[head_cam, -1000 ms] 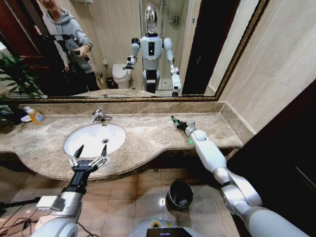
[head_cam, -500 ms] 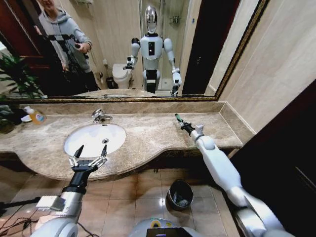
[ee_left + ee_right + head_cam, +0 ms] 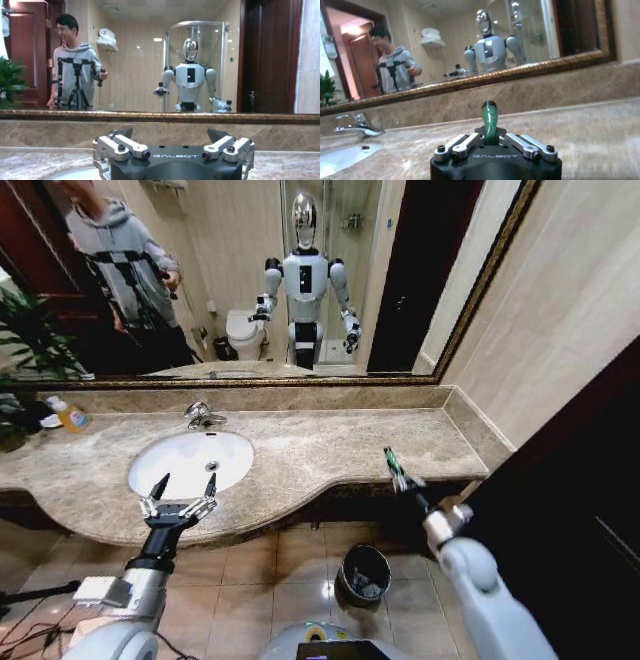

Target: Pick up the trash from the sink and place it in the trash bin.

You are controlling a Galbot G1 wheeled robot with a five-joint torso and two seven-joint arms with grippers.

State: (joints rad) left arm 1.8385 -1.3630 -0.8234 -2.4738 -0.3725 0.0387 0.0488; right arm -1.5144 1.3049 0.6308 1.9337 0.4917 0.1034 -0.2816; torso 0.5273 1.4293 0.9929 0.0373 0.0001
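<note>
My right gripper (image 3: 398,472) is shut on a slim green piece of trash (image 3: 391,458), held over the front edge of the countertop at the right. In the right wrist view the green piece (image 3: 489,117) sticks up between the closed fingers (image 3: 466,144). The white oval sink (image 3: 190,461) lies at the left with nothing visible in its basin. My left gripper (image 3: 181,490) hovers open over the sink's front rim; in the left wrist view it (image 3: 170,135) has nothing between its fingers. The black trash bin (image 3: 364,573) stands on the floor below the counter, left of my right arm.
A chrome faucet (image 3: 203,415) sits behind the sink. An orange soap bottle (image 3: 72,416) and a plant (image 3: 22,350) stand at the far left. The marble countertop (image 3: 310,445) runs along a mirror, with a wall at the right. Tiled floor surrounds the bin.
My right arm has drawn back from the rear of the counter to its front edge, carrying the green piece. The left gripper has stayed where it was.
</note>
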